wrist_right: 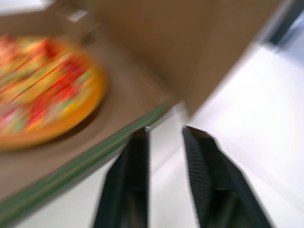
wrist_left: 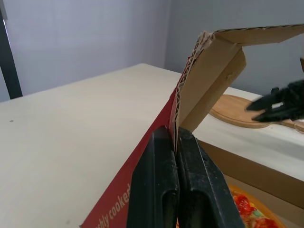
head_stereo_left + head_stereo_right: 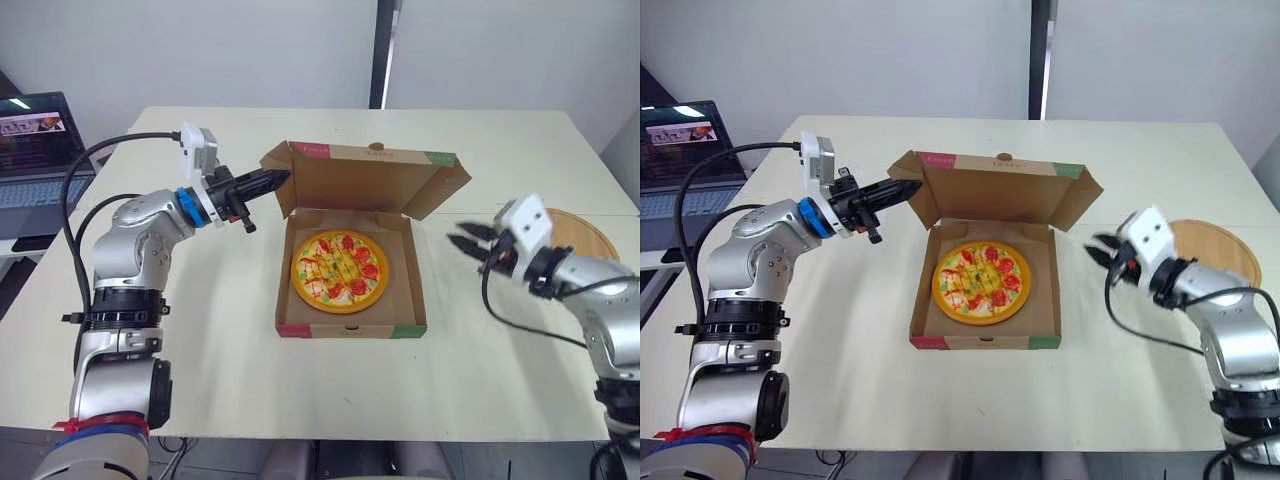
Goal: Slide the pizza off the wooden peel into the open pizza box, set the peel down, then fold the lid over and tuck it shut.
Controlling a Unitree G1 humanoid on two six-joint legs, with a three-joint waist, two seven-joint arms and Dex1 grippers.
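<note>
The pizza (image 3: 340, 270) lies flat in the open cardboard pizza box (image 3: 350, 329) at mid-table. Its lid (image 3: 372, 186) stands raised at the back, tilted forward. My left gripper (image 3: 284, 178) is shut on the lid's left corner flap; in the left wrist view the fingers (image 2: 164, 156) pinch the corrugated edge (image 2: 187, 80). Just right of the box, my right gripper (image 3: 456, 233) hovers open and holds nothing; its fingers (image 1: 137, 156) point at the box's right wall. The round wooden peel (image 3: 580, 232) lies on the table behind the right arm.
An open laptop (image 3: 35, 150) sits beyond the table's left edge. A dark vertical post (image 3: 384, 50) stands behind the table. The cream table (image 3: 230, 340) has bare room in front of and left of the box.
</note>
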